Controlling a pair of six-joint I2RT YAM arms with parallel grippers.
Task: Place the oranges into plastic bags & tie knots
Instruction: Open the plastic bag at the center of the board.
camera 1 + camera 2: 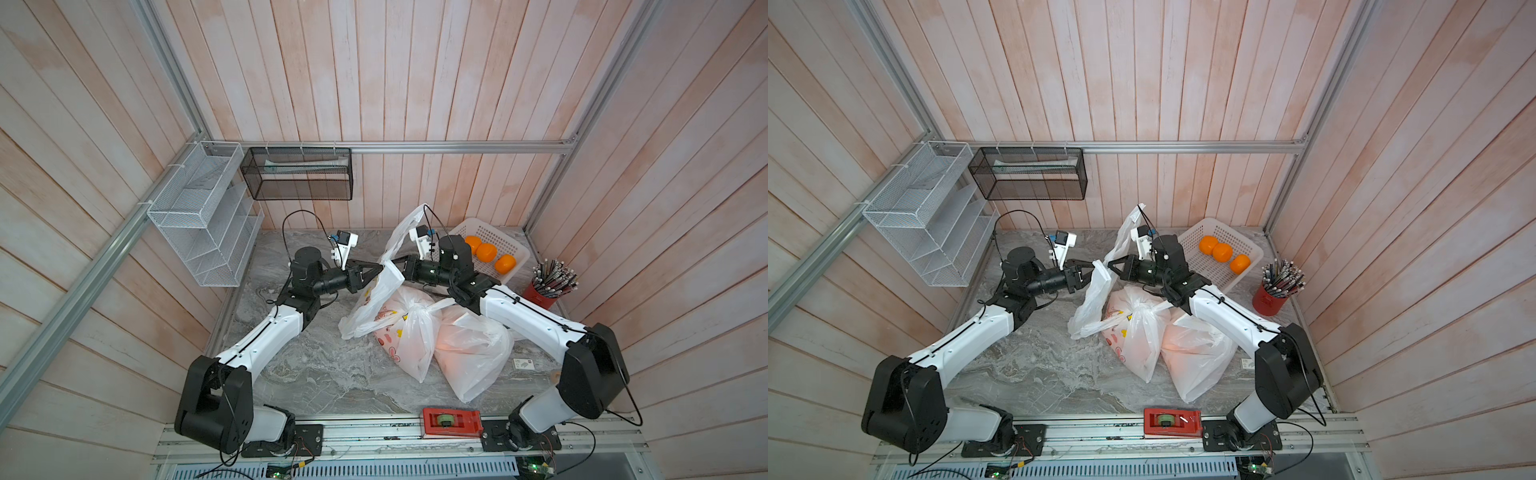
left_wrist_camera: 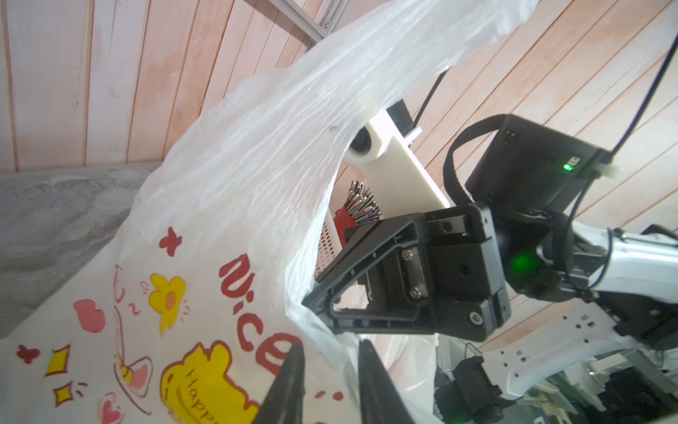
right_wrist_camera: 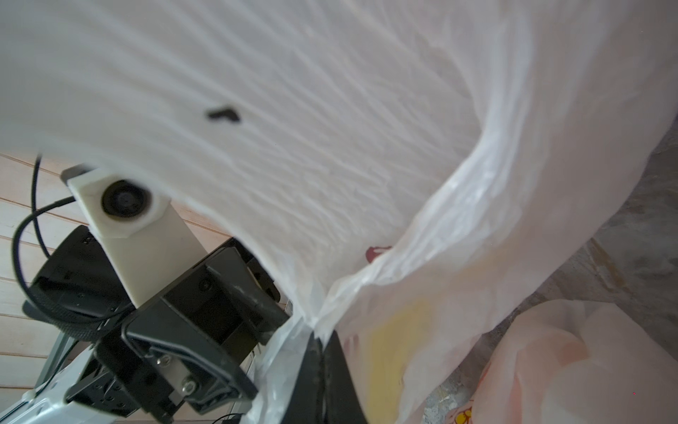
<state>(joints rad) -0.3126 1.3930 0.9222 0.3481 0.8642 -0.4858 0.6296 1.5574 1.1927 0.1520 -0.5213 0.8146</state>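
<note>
**Rim pinched from the right, left fingers parted at the film**

Nearest the lens, on the front rail: a red holder [image 1: 452, 422] with a roll in it, well apart from the work. Beyond it, on the marbled surface [image 1: 324, 374]: the printed filled bag [image 1: 405, 345], closed by a knot [image 1: 415, 309], and the plain filled bag [image 1: 473, 353], side by side and touching. Behind those, a third bag [image 1: 374, 307], printed and seemingly empty, hanging from a pinch at its rim. Long axis slanting from that pinch down to the surface on the left arm's side, one handle strap [image 1: 405, 226] standing up past the right wrist camera.

Clenched on that rim: the right fingers [image 1: 395, 262], pressed tight together in the right wrist view. Directly opposite, tip to tip: the left fingers [image 1: 376, 268], parted and gripping nothing, film just at the tips. Both forearms level, wrists aimed at each other across the rim.

Far right corner, behind the right wrist: three oranges [image 1: 486, 252] in a white perforated basket [image 1: 498, 235], nearer the right arm, well apart from the left.

Likely next: closing the left on the opposite rim layer, straight ahead of its tips, then spreading the mouth.
</note>
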